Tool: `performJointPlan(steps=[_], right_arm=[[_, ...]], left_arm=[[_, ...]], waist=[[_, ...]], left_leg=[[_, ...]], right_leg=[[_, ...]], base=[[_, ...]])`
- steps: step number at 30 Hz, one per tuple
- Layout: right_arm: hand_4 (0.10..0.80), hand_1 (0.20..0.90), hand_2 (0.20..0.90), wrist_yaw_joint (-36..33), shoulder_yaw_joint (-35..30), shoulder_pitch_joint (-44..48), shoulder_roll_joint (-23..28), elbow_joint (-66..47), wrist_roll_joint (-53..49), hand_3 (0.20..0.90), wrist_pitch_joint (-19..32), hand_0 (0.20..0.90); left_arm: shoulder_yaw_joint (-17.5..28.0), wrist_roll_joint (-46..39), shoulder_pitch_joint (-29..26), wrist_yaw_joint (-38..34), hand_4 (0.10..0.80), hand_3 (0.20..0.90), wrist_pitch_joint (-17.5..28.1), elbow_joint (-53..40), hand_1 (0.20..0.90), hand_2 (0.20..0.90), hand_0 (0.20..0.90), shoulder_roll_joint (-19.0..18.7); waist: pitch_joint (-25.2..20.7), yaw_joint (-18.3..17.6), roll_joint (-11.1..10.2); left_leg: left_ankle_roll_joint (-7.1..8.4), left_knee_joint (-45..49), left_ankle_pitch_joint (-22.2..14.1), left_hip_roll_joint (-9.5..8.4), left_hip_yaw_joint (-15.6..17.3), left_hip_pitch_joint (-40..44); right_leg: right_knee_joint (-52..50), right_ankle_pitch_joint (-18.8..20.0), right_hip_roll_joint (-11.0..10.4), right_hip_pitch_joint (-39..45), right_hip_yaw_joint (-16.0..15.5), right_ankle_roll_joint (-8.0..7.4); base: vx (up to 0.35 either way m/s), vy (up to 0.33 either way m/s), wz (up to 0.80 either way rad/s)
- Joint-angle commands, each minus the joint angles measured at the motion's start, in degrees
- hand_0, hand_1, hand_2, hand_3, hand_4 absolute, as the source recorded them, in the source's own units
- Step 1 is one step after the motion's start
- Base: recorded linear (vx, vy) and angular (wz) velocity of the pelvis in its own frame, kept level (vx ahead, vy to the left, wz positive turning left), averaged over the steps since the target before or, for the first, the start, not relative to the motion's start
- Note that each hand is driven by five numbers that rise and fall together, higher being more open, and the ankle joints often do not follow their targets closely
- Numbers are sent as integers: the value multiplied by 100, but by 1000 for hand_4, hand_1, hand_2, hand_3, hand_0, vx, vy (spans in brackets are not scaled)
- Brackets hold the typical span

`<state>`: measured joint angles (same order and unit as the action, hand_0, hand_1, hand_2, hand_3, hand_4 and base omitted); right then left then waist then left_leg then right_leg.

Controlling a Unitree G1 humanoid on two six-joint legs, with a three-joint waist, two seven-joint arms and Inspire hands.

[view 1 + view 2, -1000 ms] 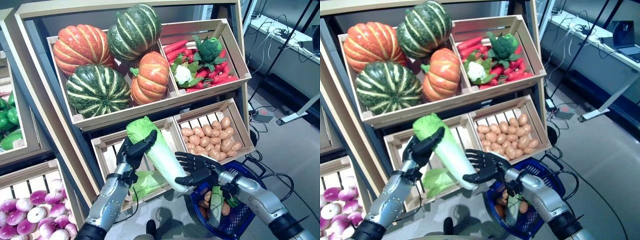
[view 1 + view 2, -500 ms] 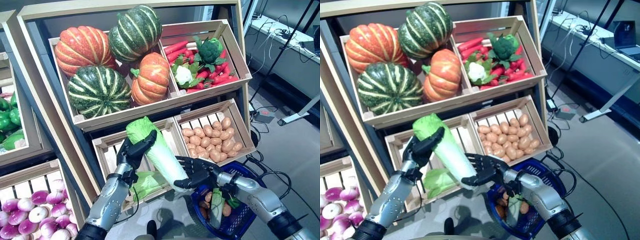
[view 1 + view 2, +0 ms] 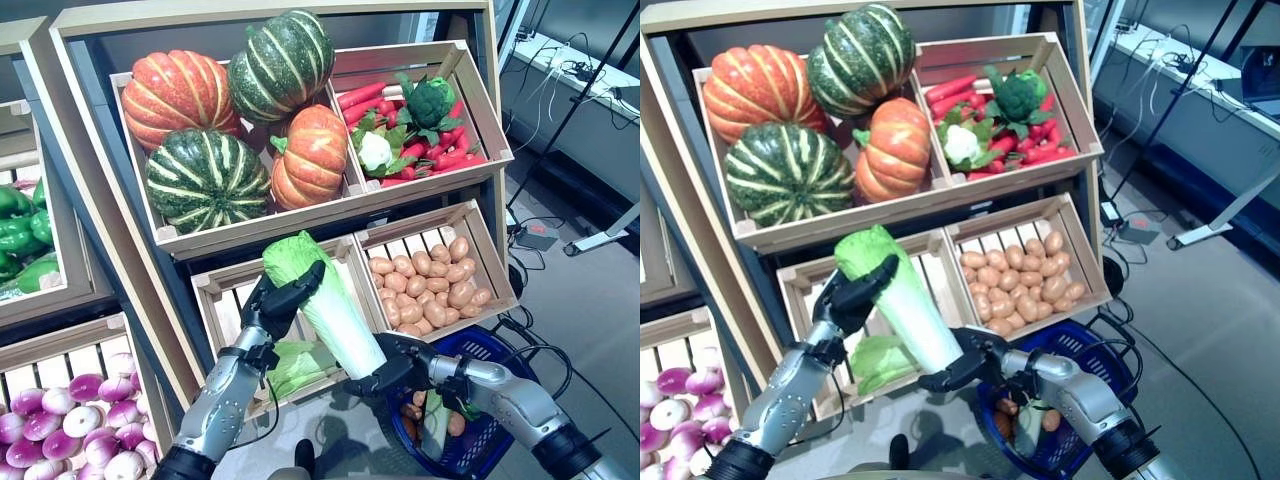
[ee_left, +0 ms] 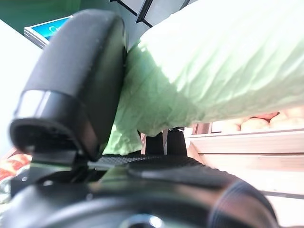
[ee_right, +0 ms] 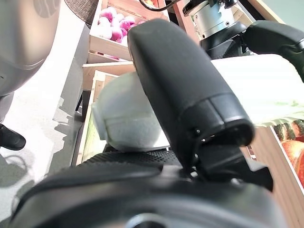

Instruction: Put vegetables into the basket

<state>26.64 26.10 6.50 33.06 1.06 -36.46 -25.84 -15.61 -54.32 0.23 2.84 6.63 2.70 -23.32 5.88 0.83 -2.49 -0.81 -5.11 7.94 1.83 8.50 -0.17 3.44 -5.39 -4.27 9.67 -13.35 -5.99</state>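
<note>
A long napa cabbage (image 3: 325, 305), with green leaves and a white stalk, hangs tilted in front of the stand's lower crate. My left hand (image 3: 275, 305) is shut on its leafy upper part; its thumb (image 4: 76, 80) presses the leaves (image 4: 213, 66). My right hand (image 3: 395, 365) is still open, cupped under the white lower end; its thumb (image 5: 190, 90) lies over the stalk base (image 5: 128, 123). The blue basket (image 3: 497, 345) stands on the floor just right of and below my right hand. It holds a pale green long vegetable (image 3: 437, 425) and small orange-brown round ones (image 3: 412, 410).
The wooden stand (image 3: 90, 200) with slanted crates rises right behind both hands. A crate of small brown potatoes (image 3: 430, 280) sits just above the basket. Grey floor (image 3: 590, 300) lies to the right, with cables and a white stand leg (image 3: 600, 235).
My right hand has gone from beside the cabbage's lower end to cupped under it, still open. My left hand keeps its hold. The camera has shifted slightly.
</note>
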Motion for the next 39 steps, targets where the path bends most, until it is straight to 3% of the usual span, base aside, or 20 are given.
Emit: performJointPlan(steps=[1, 16, 17, 18, 25, 39], right_arm=[[400, 300, 300, 325, 87, 506, -101, -40, -482, 300, 331, 300], [400, 300, 300, -149, -230, 252, -71, -115, -641, 300, 543, 300], [400, 300, 300, -232, -267, 221, -64, -118, -670, 300, 602, 300], [400, 300, 300, -310, -323, 177, -61, -109, -720, 300, 662, 300], [400, 300, 300, -681, -670, -102, -75, -186, -905, 300, 880, 300], [400, 300, 300, -1960, -2173, -1260, -672, -289, -1552, 300, 2465, 300]], left_arm=[[27, -179, -711, 460, 400, 300, 472, -514, 300, 300, 300, 31], [48, 67, -612, 779, 400, 300, 366, -598, 300, 300, 300, -90], [47, 101, -611, 784, 568, 552, 362, -609, 552, 552, 552, -101], [46, 152, -606, 779, 800, 900, 368, -616, 900, 900, 900, -114], [155, 154, -507, 716, 800, 900, 400, -697, 900, 900, 900, -157], [858, 306, -13, 576, 800, 900, 387, -945, 900, 900, 900, -134]], waist=[[-375, 43, -137], [-351, -26, -103], [-343, -32, -101], [-335, -41, -97], [-310, -95, -79], [-237, -352, 6]], left_leg=[[282, 11, -855, 134, -68, 578], [267, 11, -858, 145, -29, 591], [263, 11, -860, 146, -25, 592], [260, 11, -862, 146, -17, 597], [259, 11, -873, 156, 21, 607], [217, 11, -885, 168, 170, 536]], right_leg=[[149, 682, -155, -355, 54, -9], [129, 671, -137, -375, 125, -13], [127, 671, -135, -376, 132, -13], [128, 672, -132, -375, 141, -14], [126, 673, -120, -386, 175, -29], [69, 653, -36, -549, 331, -23]], base=[[0, 0, 0], [0, 0, 0], [0, 0, 0], [0, 0, 0], [0, 0, 0], [-25, -2, -7]])
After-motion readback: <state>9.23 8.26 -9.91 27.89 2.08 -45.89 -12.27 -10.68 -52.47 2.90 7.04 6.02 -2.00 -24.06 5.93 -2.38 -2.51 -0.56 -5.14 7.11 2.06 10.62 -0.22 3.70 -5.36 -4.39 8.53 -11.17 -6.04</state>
